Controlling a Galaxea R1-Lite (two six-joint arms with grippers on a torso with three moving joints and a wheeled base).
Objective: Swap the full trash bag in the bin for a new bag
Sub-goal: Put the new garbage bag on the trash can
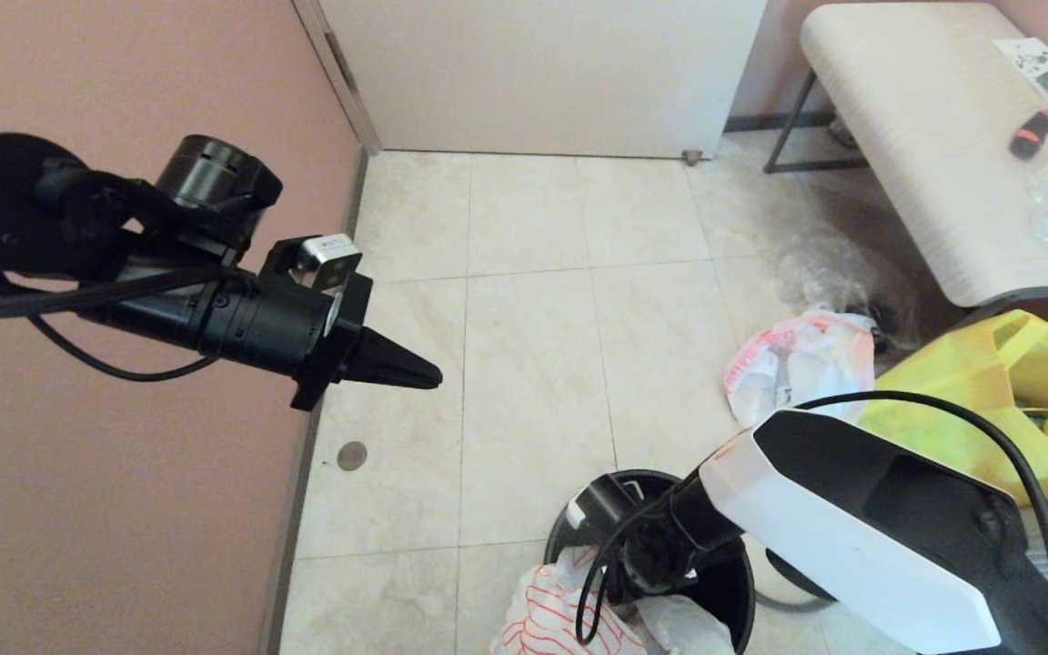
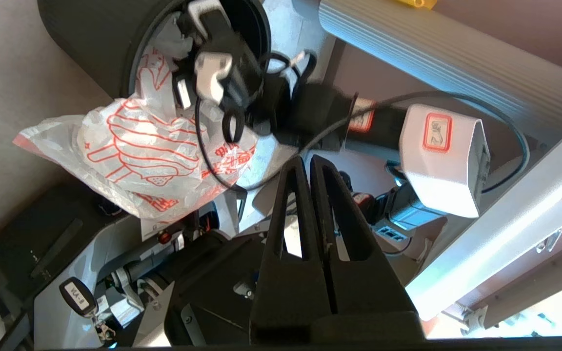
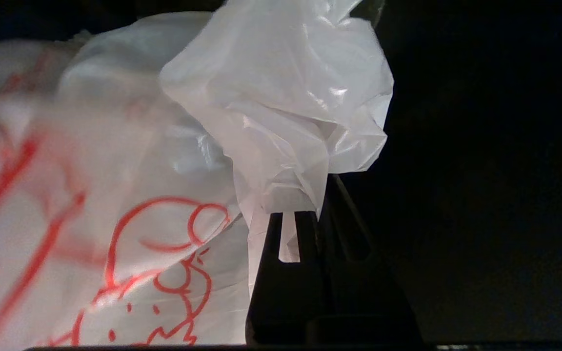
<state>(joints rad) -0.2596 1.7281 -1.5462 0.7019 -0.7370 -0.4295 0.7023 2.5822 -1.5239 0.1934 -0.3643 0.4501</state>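
New bag (image 1: 547,619): flat translucent white plastic with a large red line drawing; one part is pushed into the bin, the larger printed part hangs out over the rim on the side toward the robot.
Bin (image 1: 738,591): small round black bucket on the tiled floor, close in front of the robot base; its mouth is partly covered by the right forearm.
Right gripper (image 3: 305,219): it reaches down into the mouth of the bin; the fingers are closed, and a thin fold of the white plastic is pinched between them.
Direction from jaws: the crumpled white part of the bag rises directly beyond the fingertips, and the printed part spreads to one side of them, out of the bin.
Dark area: beside the fingers the right wrist view shows only black, which I judge to be the inside of the bin.
Left gripper (image 1: 397,367): parked high above the floor, well apart from the bin, fingers pressed together and holding nothing.
Nearer arm: the right one, already at the bag; the left is far.
Full trash bag (image 1: 797,364): lumpy white bag with red print, lying on the floor beyond the bin, beside a yellow fabric tote (image 1: 1006,382).
Next move, my judgement: the held fold must go deeper and toward the dark side, so that the bag opens inside the bin.
Risk: the overhanging part can pull the bag out again.
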